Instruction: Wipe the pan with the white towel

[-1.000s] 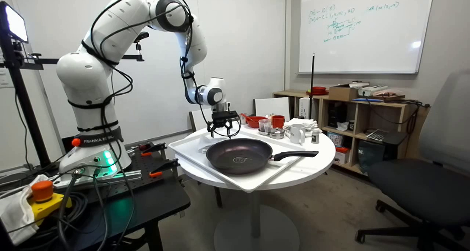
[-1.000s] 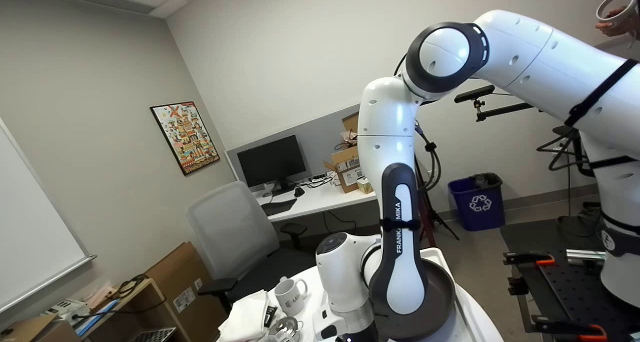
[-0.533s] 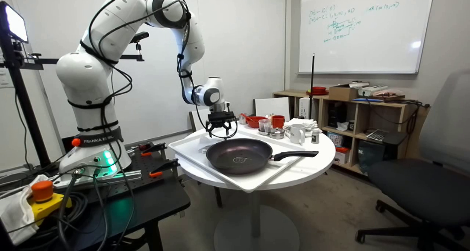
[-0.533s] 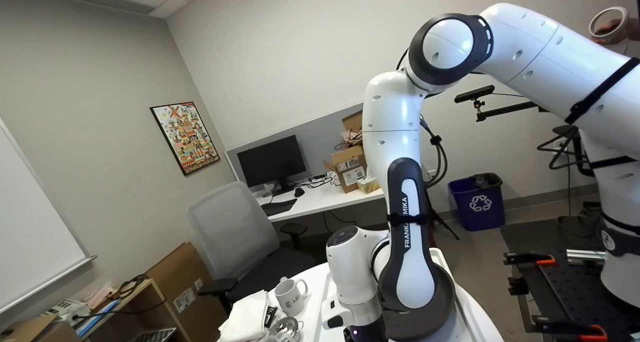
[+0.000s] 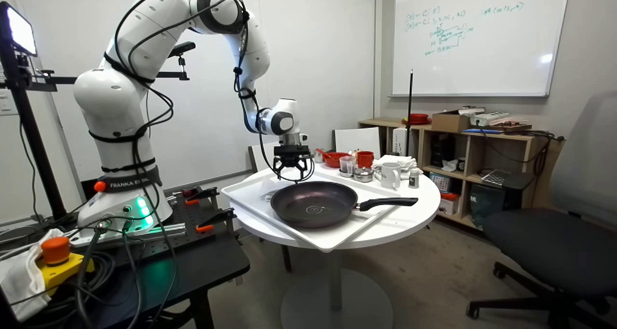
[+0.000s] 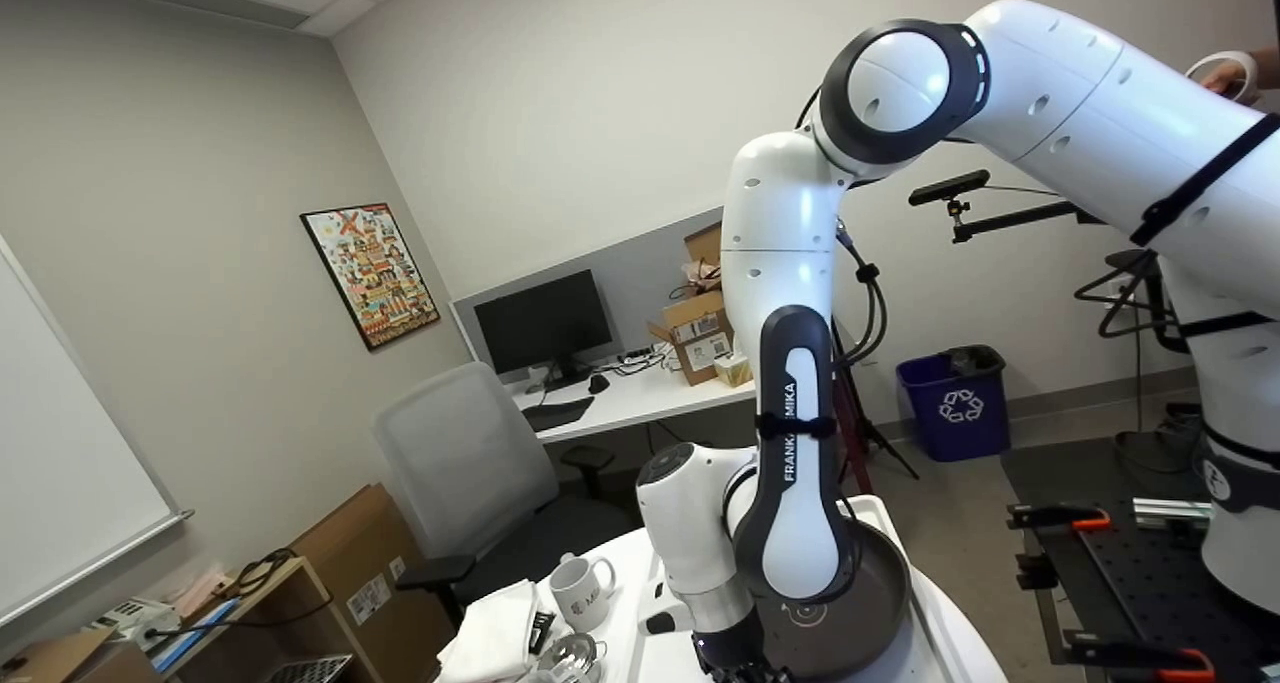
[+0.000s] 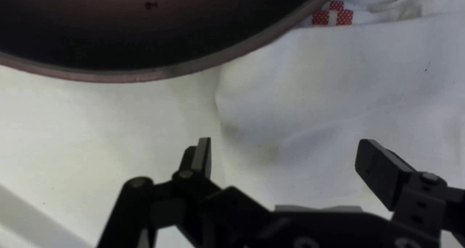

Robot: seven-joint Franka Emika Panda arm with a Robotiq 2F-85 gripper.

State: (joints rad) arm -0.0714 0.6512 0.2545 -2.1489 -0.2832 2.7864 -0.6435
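Glare spots the whiteboard (image 5: 482,42); the wrist view looks soft.

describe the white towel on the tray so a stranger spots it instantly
On the round white table sits a tray holding a dark frying pan. The towel lies rumpled in that tray, beside the pan, away from its handle. Unlike the folded white cloth near the white mug, it's inside the tray.

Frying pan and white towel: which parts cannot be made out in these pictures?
Frying pan, in an exterior view: partly hidden by the robot arm.
Frying pan, wrist view: cut off by the top edge.
White towel, wrist view: partly hidden by the frying pan, cut off by the right edge.
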